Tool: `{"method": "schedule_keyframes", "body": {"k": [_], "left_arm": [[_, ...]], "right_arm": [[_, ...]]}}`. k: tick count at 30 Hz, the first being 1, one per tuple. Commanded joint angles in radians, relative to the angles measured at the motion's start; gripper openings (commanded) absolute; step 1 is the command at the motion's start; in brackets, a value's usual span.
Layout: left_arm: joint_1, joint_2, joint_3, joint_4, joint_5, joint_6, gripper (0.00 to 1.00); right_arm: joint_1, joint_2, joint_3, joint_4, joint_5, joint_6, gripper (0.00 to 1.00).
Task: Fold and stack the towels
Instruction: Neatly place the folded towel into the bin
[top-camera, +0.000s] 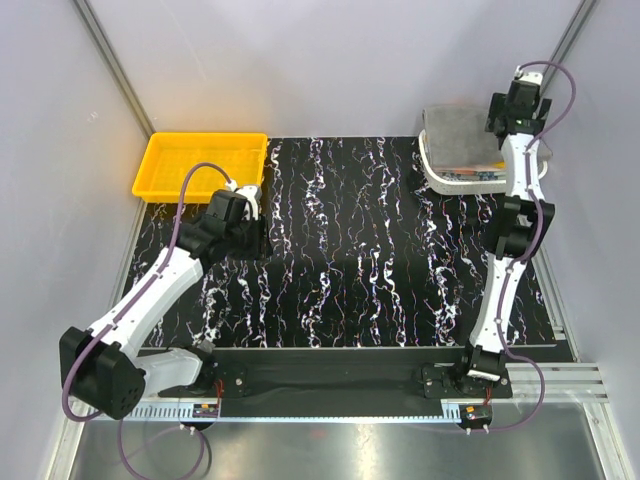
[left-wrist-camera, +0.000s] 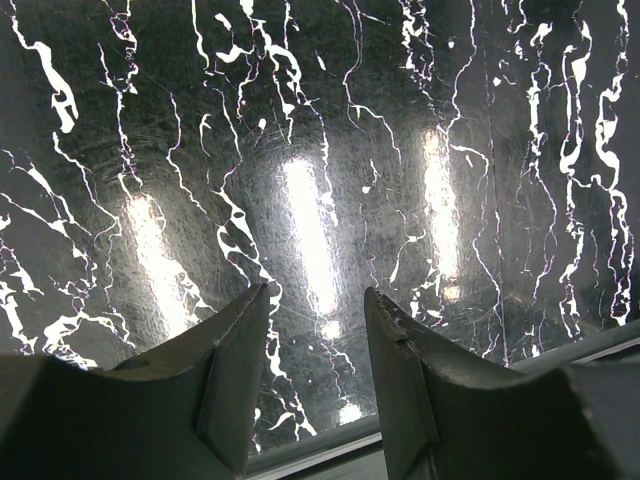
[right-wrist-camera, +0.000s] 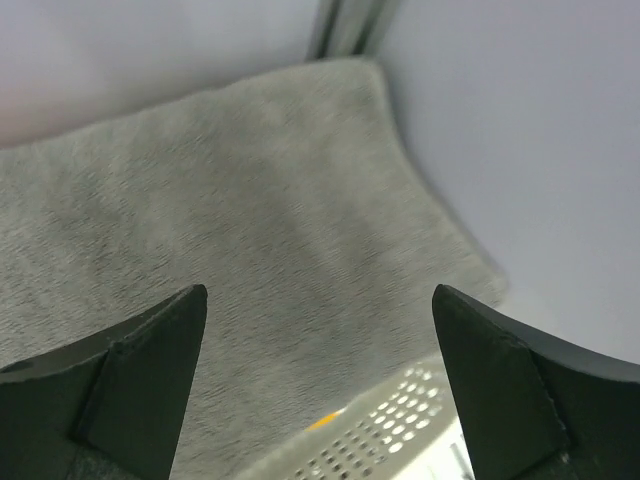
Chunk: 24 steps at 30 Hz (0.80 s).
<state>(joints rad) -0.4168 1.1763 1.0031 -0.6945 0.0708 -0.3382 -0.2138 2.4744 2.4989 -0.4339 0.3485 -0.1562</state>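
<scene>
We see the right gripper (right-wrist-camera: 318, 290) at the far right corner of the table, its fingers spread wide with nothing between them, hanging just above the grey towel (right-wrist-camera: 250, 200); that towel lies flat across the top of the white lattice basket (right-wrist-camera: 400, 420), and a sliver of orange towel (right-wrist-camera: 325, 420) shows under its edge at the basket's rim. We see the left gripper (left-wrist-camera: 316, 292) well above the black marbled table (top-camera: 350, 250), near the yellow tray (top-camera: 160, 165) at the far left; its fingers stand parted and hold nothing.
</scene>
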Motion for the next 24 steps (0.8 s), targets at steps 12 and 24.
{"method": "schedule_keyframes", "body": {"k": [12, 24], "left_arm": [[0.006, -0.027, 0.015, 0.046, -0.008, -0.002, 0.5], [0.004, -0.178, -0.011, 0.079, -0.057, -0.021, 0.54]], "right_arm": [[0.042, -0.363, -0.076, -0.143, -0.132, 0.317, 1.0], [0.47, -1.129, -1.129, 0.129, -0.134, 0.5, 1.0]]}}
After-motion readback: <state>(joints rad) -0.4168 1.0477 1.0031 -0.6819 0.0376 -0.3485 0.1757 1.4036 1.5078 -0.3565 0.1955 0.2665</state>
